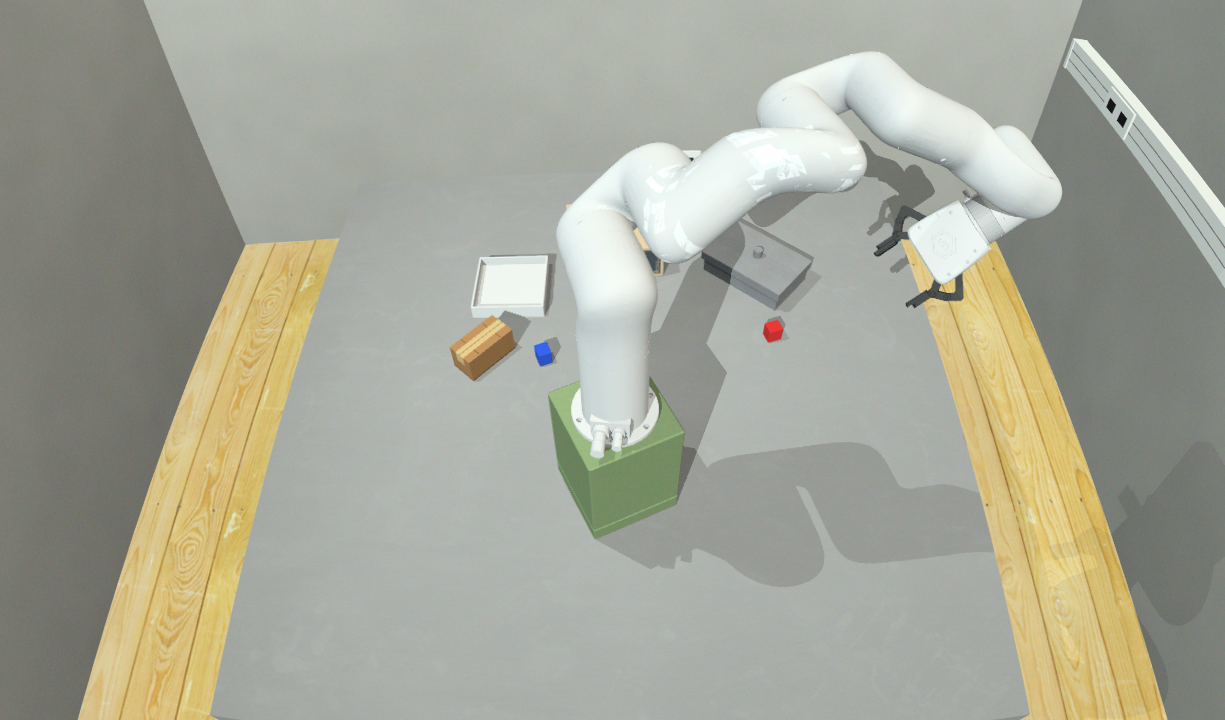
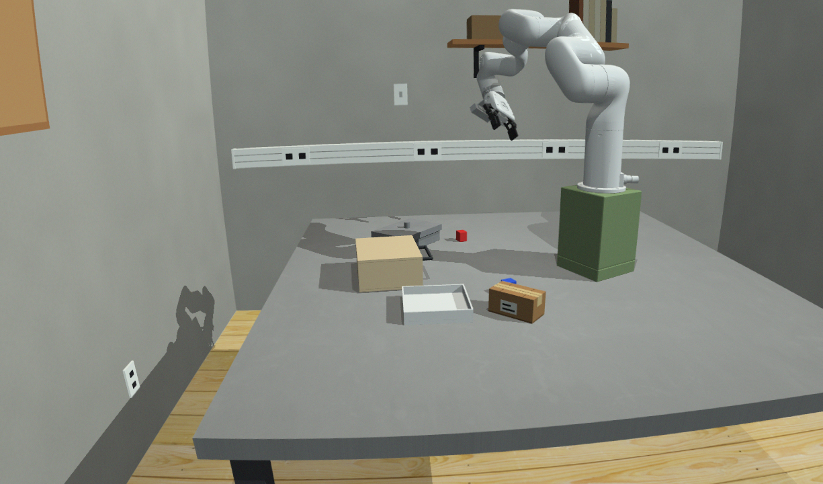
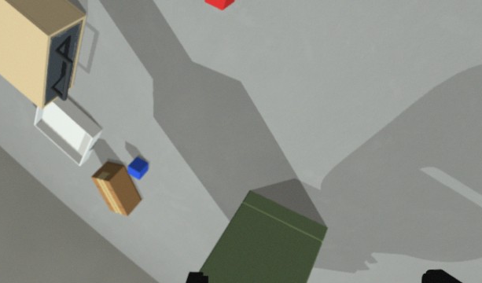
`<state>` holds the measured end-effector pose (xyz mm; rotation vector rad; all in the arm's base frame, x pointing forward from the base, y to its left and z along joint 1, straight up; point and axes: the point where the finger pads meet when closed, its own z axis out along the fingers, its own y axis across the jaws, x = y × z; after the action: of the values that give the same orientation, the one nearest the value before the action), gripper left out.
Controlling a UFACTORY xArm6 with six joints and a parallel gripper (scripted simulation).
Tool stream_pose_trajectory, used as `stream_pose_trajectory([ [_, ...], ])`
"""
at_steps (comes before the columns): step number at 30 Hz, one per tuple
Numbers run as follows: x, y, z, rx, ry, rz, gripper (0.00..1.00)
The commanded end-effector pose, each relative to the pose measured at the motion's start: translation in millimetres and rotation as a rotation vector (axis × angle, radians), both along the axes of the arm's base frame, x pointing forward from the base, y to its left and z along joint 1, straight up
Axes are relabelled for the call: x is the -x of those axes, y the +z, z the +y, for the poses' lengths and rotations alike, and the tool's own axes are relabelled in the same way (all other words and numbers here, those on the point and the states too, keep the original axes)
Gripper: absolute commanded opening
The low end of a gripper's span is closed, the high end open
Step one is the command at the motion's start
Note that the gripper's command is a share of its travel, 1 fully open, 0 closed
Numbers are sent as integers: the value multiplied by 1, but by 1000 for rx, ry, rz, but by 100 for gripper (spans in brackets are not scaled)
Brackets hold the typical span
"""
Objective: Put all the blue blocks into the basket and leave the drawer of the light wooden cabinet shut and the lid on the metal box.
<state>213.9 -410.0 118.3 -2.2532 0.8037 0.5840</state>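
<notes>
1. Blue block point(image 1: 543, 353) point(image 2: 508, 281) point(image 3: 137, 168), small and cube-shaped, lies on the worktop left of centre in the top view, just right of a brown cardboard carton point(image 1: 482, 347) point(image 2: 516, 300) point(image 3: 116, 189). It is outside the shallow white open tray point(image 1: 509, 312) point(image 2: 438, 316) point(image 3: 60, 140), presumably the basket, which sits above both in that frame.
2. Near the top view's centre, the arm covers most of the light wooden cabinet point(image 1: 640, 239) point(image 2: 390, 273) point(image 3: 16, 51). Its dark drawer front point(image 1: 649, 257) point(image 3: 53, 75) looks shut in the wrist view; further blue blocks may be inside.
3. Right of centre, the grey metal box point(image 1: 739, 281) point(image 2: 428, 236) carries its knobbed lid point(image 1: 777, 262) point(image 2: 420, 227); I cannot tell whether it is fully down. The red cube block point(image 1: 773, 331) point(image 2: 461, 236) point(image 3: 220, 3), below it in the top view, should stay out.
4. At upper right, the gripper point(image 1: 894, 276) point(image 2: 504, 130) point(image 3: 317, 276) is released, fingers wide and holding nothing, raised well apart from the blue block, which lies far to its left.
5. Collecting seems the step in hand: the next move probably calls for swinging left, descending over the visible blue block and grasping it, minding the carton.
</notes>
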Motion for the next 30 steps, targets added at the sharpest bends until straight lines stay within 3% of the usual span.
stream_pose_trajectory([
  [1,0,2,-1,4,0,-2,100],
  [17,0,2,-1,4,0,-2,100],
  [18,-1,2,-1,5,0,-2,0],
  [23,-19,-5,9,23,54,-17,0],
  [27,-67,-25,43,74,213,-62,0],
  [30,-89,-36,65,110,339,-102,0],
])
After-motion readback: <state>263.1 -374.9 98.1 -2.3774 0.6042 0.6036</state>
